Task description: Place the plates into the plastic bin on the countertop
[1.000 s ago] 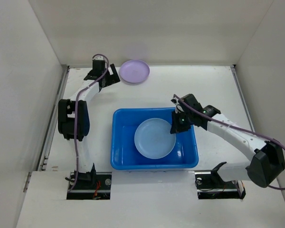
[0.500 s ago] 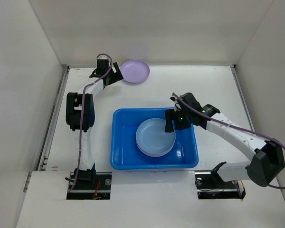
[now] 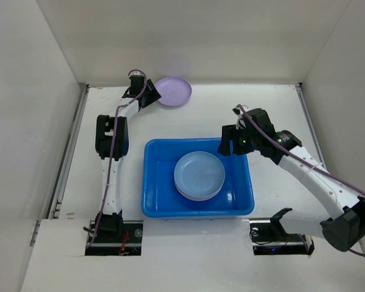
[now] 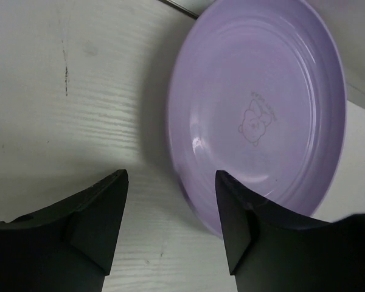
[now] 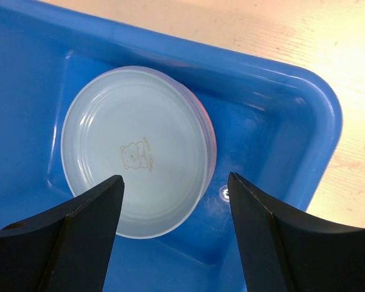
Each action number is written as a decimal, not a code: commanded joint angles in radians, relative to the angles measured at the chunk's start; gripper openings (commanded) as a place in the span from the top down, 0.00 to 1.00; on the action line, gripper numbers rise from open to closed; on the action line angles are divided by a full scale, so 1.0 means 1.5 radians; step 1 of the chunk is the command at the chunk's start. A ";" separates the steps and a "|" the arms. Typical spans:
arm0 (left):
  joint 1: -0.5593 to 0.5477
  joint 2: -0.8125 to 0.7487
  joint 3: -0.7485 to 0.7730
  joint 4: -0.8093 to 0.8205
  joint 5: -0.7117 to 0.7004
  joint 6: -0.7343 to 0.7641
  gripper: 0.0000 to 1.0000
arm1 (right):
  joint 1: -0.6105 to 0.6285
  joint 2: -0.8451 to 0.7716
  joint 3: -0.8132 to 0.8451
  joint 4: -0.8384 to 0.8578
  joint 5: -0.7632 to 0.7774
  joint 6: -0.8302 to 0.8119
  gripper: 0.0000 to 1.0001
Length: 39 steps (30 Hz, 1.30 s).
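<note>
**Desk** (image 3: 280,109): flat white surface with white walls on three sides. Carries all items below.

**Bin** (image 3: 198,208): bright blue rectangular tub with rounded corners and a rolled rim. It stands on the near middle of the desk, between the two arm bases.

**Stack of plates** (image 3: 199,175): lies flat on the floor of the bin, a little right of its middle.
- The top plate (image 5: 134,152) is pale blue with a small bear print (image 5: 135,155) at its centre.
- A pinkish edge (image 5: 210,143) of a plate beneath shows along the near left side. How many plates lie under the top one cannot be told.

**Lilac plate** (image 3: 173,91): lies on the desk at the far edge, close to the back wall (image 3: 194,42) and well apart from the bin. It is right way up, with a faint bear print (image 4: 255,121) inside.

**Left tool** (image 3: 147,97): reached out to the far edge at the left rim of the lilac plate.
- Its fingers stand moderately apart.
- In the wrist view (image 4: 170,175) the plate's near rim sits in the gap between them.
- Whether either finger touches the plate cannot be told.

**Right tool** (image 3: 227,148): hangs over the right far corner of the bin. Its fingers are spread wide and it holds nothing. In the wrist view (image 5: 175,182) it looks down on the stack.
</note>
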 commanded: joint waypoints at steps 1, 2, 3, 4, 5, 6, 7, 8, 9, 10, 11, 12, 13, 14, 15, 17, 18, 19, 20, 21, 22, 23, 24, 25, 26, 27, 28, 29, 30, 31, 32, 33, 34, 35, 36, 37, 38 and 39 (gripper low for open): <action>-0.003 0.019 0.048 0.021 0.013 -0.045 0.45 | -0.013 -0.024 0.016 -0.002 0.028 0.002 0.25; -0.003 0.029 0.056 0.021 0.013 -0.052 0.48 | -0.016 -0.026 0.016 -0.002 0.031 0.002 0.25; -0.003 0.039 0.064 0.022 0.013 -0.059 0.50 | -0.019 -0.027 0.017 -0.002 0.035 0.002 0.25; -0.003 0.046 0.070 0.022 0.013 -0.063 0.52 | -0.022 -0.028 0.017 -0.002 0.038 0.003 0.25; -0.004 0.054 0.077 0.022 0.015 -0.068 0.55 | -0.025 -0.030 0.018 -0.002 0.041 0.004 0.25; -0.005 0.059 0.082 0.022 0.016 -0.072 0.59 | -0.028 -0.031 0.019 -0.002 0.043 0.004 0.25; -0.005 0.065 0.084 0.022 0.018 -0.076 0.64 | -0.030 -0.031 0.020 -0.002 0.044 0.004 0.25; -0.006 0.069 0.085 0.022 0.018 -0.080 0.69 | -0.032 -0.032 0.021 -0.002 0.046 0.005 0.25; -0.006 0.072 0.084 0.019 0.019 -0.083 0.75 | -0.034 -0.033 0.021 -0.002 0.047 0.005 0.25; -0.006 0.074 0.083 0.017 0.019 -0.084 0.80 | -0.037 -0.033 0.021 -0.001 0.048 0.005 0.25; -0.006 0.074 0.081 0.014 0.019 -0.084 0.86 | -0.039 -0.033 0.021 -0.001 0.048 0.005 0.25; -0.006 0.071 0.076 0.013 0.019 -0.085 0.90 | -0.041 -0.033 0.019 0.001 0.048 0.005 0.25; -0.006 0.066 0.071 0.013 0.019 -0.085 0.93 | -0.043 -0.034 0.017 0.003 0.048 0.005 0.25; -0.006 0.057 0.065 0.013 0.019 -0.085 0.95 | -0.045 -0.034 0.015 0.004 0.048 0.004 0.25; -0.003 0.045 0.059 0.013 0.020 -0.084 0.98 | -0.047 -0.034 0.014 0.006 0.048 0.001 0.25; 0.003 0.015 0.047 0.013 0.029 -0.080 1.00 | -0.054 -0.036 0.010 0.012 0.048 -0.003 0.25; 0.009 -0.005 0.039 0.013 0.035 -0.078 1.00 | -0.060 -0.037 0.008 0.016 0.048 -0.004 0.25; 0.012 -0.028 0.029 0.013 0.042 -0.075 1.00 | -0.066 -0.040 0.005 0.022 0.048 -0.006 0.25; 0.015 -0.049 0.018 0.015 0.047 -0.073 1.00 | -0.074 -0.043 0.002 0.029 0.048 -0.007 0.25; 0.018 -0.076 0.004 0.019 0.054 -0.070 1.00 | -0.082 -0.047 -0.001 0.036 0.048 -0.009 0.25; 0.020 -0.104 -0.010 0.021 0.058 -0.066 1.00 | -0.091 -0.051 -0.003 0.042 0.048 -0.013 0.25; 0.021 -0.126 -0.020 0.021 0.062 -0.062 1.00 | -0.102 -0.053 -0.005 0.048 0.048 -0.019 0.25; 0.021 -0.154 -0.031 0.020 0.065 -0.056 1.00 | -0.113 -0.055 -0.005 0.052 0.048 -0.025 0.25; 0.021 -0.181 -0.039 0.015 0.070 -0.051 1.00 | -0.124 -0.057 -0.005 0.057 0.049 -0.032 0.25; 0.021 -0.201 -0.045 0.012 0.077 -0.048 1.00 | -0.134 -0.059 -0.005 0.062 0.049 -0.036 0.25; 0.021 -0.231 -0.055 0.008 0.088 -0.047 1.00 | -0.143 -0.061 -0.004 0.068 0.049 -0.040 0.25; 0.020 -0.262 -0.069 0.004 0.098 -0.046 1.00 | -0.151 -0.063 -0.004 0.074 0.051 -0.043 0.25; 0.018 -0.285 -0.080 0.002 0.105 -0.045 1.00 | -0.159 -0.065 -0.004 0.080 0.054 -0.045 0.25; 0.018 -0.317 -0.097 -0.002 0.112 -0.043 0.99 | -0.165 -0.066 -0.005 0.086 0.058 -0.046 0.25; 0.013 -0.350 -0.115 -0.008 0.116 -0.039 0.99 | -0.172 -0.068 -0.006 0.091 0.065 -0.047 0.25; 0.009 -0.374 -0.130 -0.014 0.120 -0.034 0.99 | -0.178 -0.069 -0.007 0.096 0.071 -0.047 0.25; 0.002 -0.408 -0.151 -0.024 0.125 -0.025 0.99 | -0.184 -0.070 -0.009 0.103 0.077 -0.047 0.25; -0.005 -0.441 -0.175 -0.036 0.131 -0.014 0.99 | -0.188 -0.071 -0.012 0.107 0.084 -0.045 0.25; -0.014 -0.472 -0.199 -0.050 0.136 -0.003 0.99 | -0.196 -0.071 -0.014 0.114 0.096 -0.040 0.25; -0.021 -0.497 -0.219 -0.064 0.141 0.008 0.99 | -0.201 -0.071 -0.016 0.118 0.104 -0.037 0.25; -0.033 -0.528 -0.245 -0.085 0.146 0.022 0.99 | -0.205 -0.071 -0.017 0.124 0.111 -0.032 0.24; -0.046 -0.559 -0.275 -0.104 0.149 0.036 0.98 | -0.207 -0.071 -0.020 0.130 0.117 -0.028 0.24; -0.061 -0.588 -0.305 -0.122 0.151 0.051 0.98 | -0.209 -0.071 -0.024 0.140 0.122 -0.024 0.24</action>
